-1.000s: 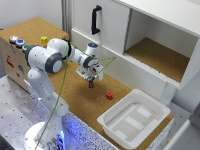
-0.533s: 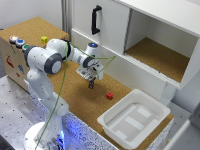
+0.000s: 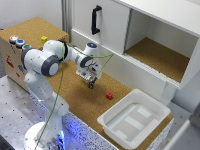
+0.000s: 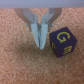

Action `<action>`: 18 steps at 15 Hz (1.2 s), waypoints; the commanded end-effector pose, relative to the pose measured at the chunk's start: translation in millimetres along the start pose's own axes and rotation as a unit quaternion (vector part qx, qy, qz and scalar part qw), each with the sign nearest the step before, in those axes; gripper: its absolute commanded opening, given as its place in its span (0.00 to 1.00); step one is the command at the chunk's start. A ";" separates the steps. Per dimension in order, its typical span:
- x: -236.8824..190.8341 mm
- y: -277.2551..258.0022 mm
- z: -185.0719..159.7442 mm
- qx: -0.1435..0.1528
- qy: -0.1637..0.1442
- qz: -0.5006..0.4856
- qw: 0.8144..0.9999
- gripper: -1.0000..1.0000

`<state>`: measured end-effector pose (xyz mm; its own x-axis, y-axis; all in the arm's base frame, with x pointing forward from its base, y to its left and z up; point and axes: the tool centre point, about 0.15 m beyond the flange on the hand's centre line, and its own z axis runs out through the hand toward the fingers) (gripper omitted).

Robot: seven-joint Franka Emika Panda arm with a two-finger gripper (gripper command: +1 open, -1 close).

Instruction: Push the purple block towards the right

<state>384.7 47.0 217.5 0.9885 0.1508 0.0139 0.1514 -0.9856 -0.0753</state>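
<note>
The purple block (image 4: 61, 43), a dark cube with a yellow "G" on its top face, rests on the cork surface in the wrist view. My gripper (image 4: 41, 44) is shut with nothing between its fingers. Its tips hover above the cork, higher than the block and off to one side of it. In the exterior view my gripper (image 3: 91, 84) points down at the cork counter in front of the white cabinet. There the block is too small and too covered by the fingers to make out.
A small red block (image 3: 109, 95) lies on the cork toward the exterior view's right of the gripper. Further right sits a white tray (image 3: 117, 106). Behind is a white cabinet with a black handle (image 3: 95, 20) and an open shelf (image 3: 155, 55). A yellow block (image 3: 44, 39) sits on the wooden box.
</note>
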 end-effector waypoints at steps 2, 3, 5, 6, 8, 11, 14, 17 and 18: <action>0.3 40.1 13.0 -0.001 0.036 0.004 0.999 0.00; 4.7 43.8 12.7 -0.005 0.038 0.004 0.999 0.00; 13.6 52.4 13.0 -0.011 0.039 0.008 0.999 0.00; 16.2 57.5 12.0 -0.013 0.039 0.012 0.999 0.00; 18.8 68.3 8.0 -0.018 0.039 0.020 0.999 0.00; 19.2 89.4 6.8 -0.028 0.035 0.041 0.998 0.00; 24.5 105.3 9.3 -0.037 0.036 0.070 0.996 0.00; 29.8 111.2 10.5 -0.044 0.033 0.090 0.994 0.00; 30.0 111.5 9.7 -0.047 0.034 0.093 0.994 0.00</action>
<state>410.1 -44.0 209.4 0.9931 0.0132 0.1165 0.0191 -0.9986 -0.0502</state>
